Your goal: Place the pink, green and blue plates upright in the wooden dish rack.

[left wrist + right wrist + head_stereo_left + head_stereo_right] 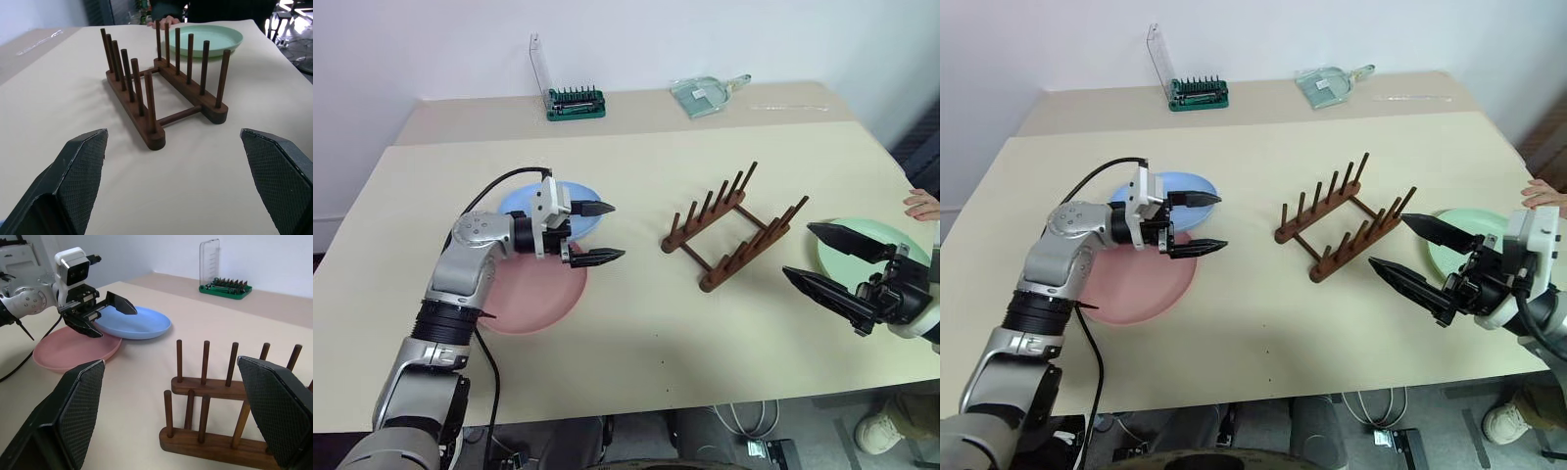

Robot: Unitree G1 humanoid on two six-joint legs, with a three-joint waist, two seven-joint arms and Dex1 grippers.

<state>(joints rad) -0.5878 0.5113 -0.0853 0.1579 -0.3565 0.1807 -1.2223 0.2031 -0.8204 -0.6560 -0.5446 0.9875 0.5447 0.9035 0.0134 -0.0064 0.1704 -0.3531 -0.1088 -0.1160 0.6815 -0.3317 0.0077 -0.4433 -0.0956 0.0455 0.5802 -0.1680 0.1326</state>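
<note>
Centrally, the small dark brown wooden dish rack (pixel 733 227) stands empty on the beige table (pixel 646 333). At nine o'clock, the left gripper (pixel 598 233), fingers spread, hovers above the round blue plate (pixel 521 204) and pink plate (pixel 533 294). At three o'clock, the right gripper (pixel 822 259), fingers spread, hovers by the green plate (pixel 876 233).

Pink plate (pixel 530 299): plain salmon pink. Blue plate (pixel 142 323): plain light blue. Green plate (pixel 205 38): plain pale mint. Wooden dish rack (pixel 732 231): dark brown, rails and pegs alike. Table (pixel 636 343): cream beige. Left gripper (pixel 602 233), right gripper (pixel 827 257): black fingers (pixel 80 171), fine cross-hatch grid on pads. Left arm (pixel 460 284): silver-grey, black cable. Bit holder (pixel 575 103): green, clear lid. Wall (pixel 411 49): white.
</note>
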